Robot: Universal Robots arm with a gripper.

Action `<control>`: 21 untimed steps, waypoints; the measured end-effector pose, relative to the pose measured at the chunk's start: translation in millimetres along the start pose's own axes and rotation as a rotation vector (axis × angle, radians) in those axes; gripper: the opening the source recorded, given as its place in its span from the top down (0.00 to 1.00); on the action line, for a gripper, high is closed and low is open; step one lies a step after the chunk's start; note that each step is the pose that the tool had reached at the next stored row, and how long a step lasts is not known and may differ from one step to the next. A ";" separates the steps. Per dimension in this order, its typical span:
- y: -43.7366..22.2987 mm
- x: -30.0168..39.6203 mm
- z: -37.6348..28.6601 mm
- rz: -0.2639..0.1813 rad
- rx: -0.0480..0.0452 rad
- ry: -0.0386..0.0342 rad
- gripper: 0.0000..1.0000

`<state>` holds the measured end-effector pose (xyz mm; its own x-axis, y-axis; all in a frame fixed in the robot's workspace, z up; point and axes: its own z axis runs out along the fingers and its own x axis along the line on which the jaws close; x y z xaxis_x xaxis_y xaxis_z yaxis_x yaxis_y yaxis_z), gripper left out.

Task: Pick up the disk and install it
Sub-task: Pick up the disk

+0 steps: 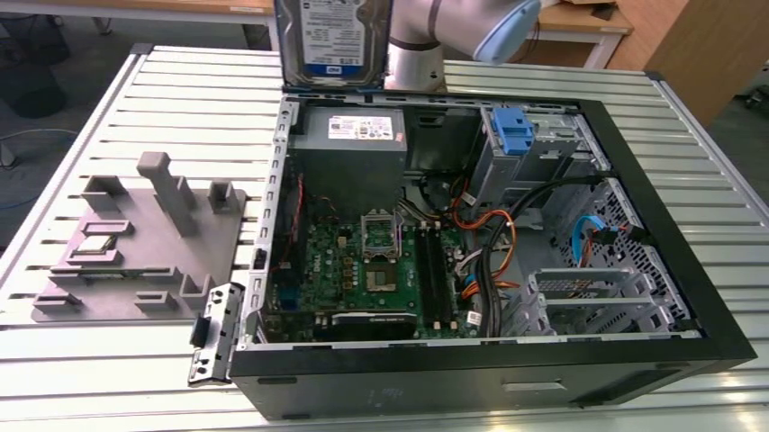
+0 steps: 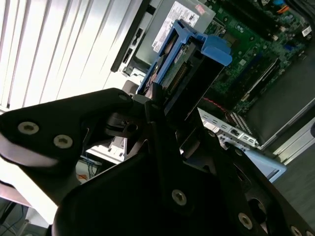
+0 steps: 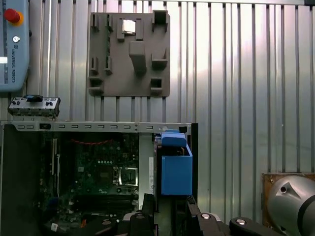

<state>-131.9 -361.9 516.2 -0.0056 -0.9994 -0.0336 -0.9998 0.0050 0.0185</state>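
- Disk (image 1: pixel 333 40): silver drive with a blue-and-white label and blue side rails. I see it held on edge in the air, label toward the exterior camera, above the far wall of the computer case and seated in no bay. In the second wrist view (image 2: pixel 182 73) its connector end points down at the open case.
- Pincer (image 3: pixel 169 204): clamped on the disk. Its black fingers (image 2: pixel 158 113) press against the drive's flat sides.
- Arm (image 1: pixel 456 27): grey and silver, just behind the disk at the desk's far edge.
- Computer case (image 1: pixel 673 270): black, lying on its side with the cover off. It fills the desk's middle and reaches close to the near edge.
- Power supply (image 1: pixel 348 130): grey box with a white sticker, in the case's far corner on the exterior view's left, right below the disk.
- Blue bracket (image 1: pixel 513 130): bare plastic with no drive, standing in the drive cage along the case's far wall, apart from the power supply.
- Motherboard (image 1: pixel 360 261): green, flat on the case floor.
- Fixture plate (image 1: pixel 144 243): grey with raised blocks, beside the case toward the desk's edge on the exterior view's left.
- Narrow black part (image 1: pixel 214 333): against the case's near corner on the exterior view's left.
- Desk (image 1: pixel 96 387): slatted metal.
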 end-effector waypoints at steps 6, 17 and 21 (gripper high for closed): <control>-26.1 -0.1 -0.4 0.000 0.0000 -0.0001 0.65; -69.7 -0.4 -1.2 0.000 0.0000 0.0000 0.65; -84.1 -0.5 -1.5 0.000 -0.0001 0.0001 0.65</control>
<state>-47.8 -361.9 516.1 -0.0056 -0.9994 -0.0335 -0.9998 0.0049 0.0186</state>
